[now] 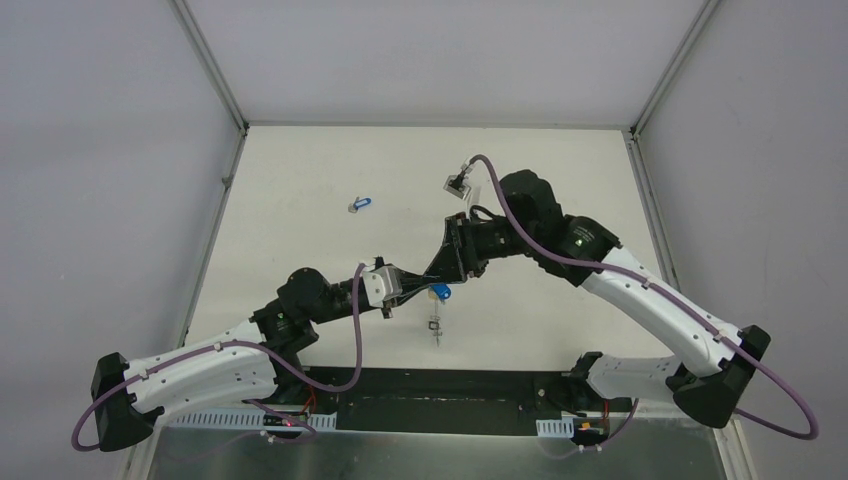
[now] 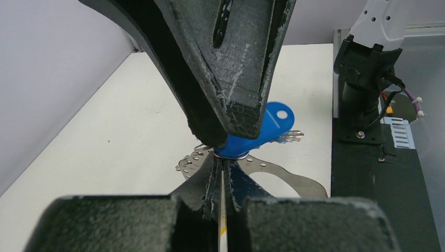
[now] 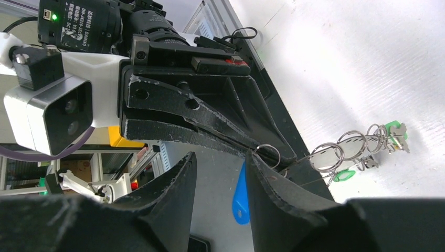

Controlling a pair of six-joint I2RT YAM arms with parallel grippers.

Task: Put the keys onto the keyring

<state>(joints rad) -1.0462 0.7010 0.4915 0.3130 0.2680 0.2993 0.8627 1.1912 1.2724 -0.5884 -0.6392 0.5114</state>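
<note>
left pincer (image 3: 251,152) is seen pressed together on a thin ring of the keyring (image 3: 341,149), whose ring chain is hung from it over the tabletop (image 1: 300,180). blue key (image 2: 265,128) is found between the parted fingers of the right pincer (image 3: 220,157); whether it is clamped cannot be told. green-tagged keys (image 3: 392,129) are carried on the chain. second blue key (image 1: 360,204) is seen lying on the tabletop, well apart.

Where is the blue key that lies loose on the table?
In the top view, the loose blue key lies alone on the table, left of centre, beyond the left gripper.
</note>
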